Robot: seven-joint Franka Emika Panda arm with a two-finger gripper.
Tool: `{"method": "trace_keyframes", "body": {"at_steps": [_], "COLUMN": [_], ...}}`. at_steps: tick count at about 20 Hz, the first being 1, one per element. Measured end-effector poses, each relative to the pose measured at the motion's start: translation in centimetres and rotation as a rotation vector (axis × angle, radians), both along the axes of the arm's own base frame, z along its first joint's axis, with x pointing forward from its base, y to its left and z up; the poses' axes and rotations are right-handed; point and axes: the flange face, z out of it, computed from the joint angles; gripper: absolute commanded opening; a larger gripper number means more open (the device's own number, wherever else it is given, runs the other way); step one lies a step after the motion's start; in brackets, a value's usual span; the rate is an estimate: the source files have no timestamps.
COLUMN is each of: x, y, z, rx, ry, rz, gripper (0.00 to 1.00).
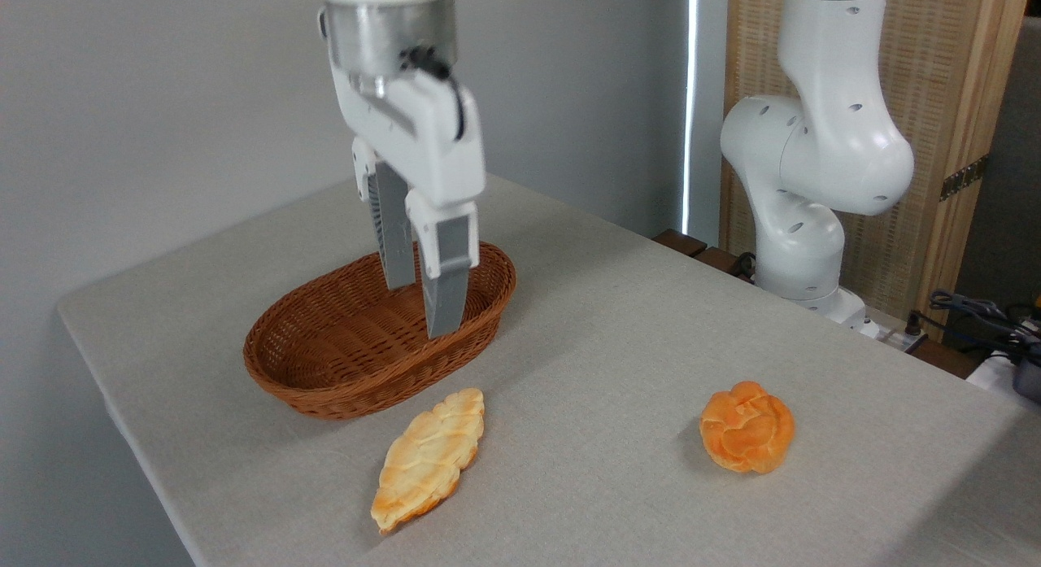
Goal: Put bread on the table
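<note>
The bread (746, 428), a small round knotted orange bun, lies on the grey-beige table (618, 323) toward the front right. My gripper (423, 309) hangs over the brown wicker basket (382, 339) at the left, far from the bun. Its two grey fingers (446, 294) point down with a wide gap between them, and nothing is held. The part of the basket that I can see holds nothing.
A longer pale braided loaf (429, 458) lies on the cloth just in front of the basket. The arm's white base (801, 250) stands beyond the table's right back edge, with cables (976, 311) at the far right.
</note>
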Motion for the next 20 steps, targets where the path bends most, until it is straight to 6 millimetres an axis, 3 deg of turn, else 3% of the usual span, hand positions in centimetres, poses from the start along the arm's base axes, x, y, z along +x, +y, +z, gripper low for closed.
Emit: {"method": "trace_keyframes", "body": {"at_steps": [5,15,20], "x": [0.5,1.3,2.1], "y": [0.5,0.2,-2.2], "z": [0.9,-0.5,-2.2], "rx": [-0.027,-0.025,-0.058], "ry": [-0.049,-0.026,0.007], "rz": [0.159,0.165,0.135], "gripper": [1.0,1.0,1.0]}}
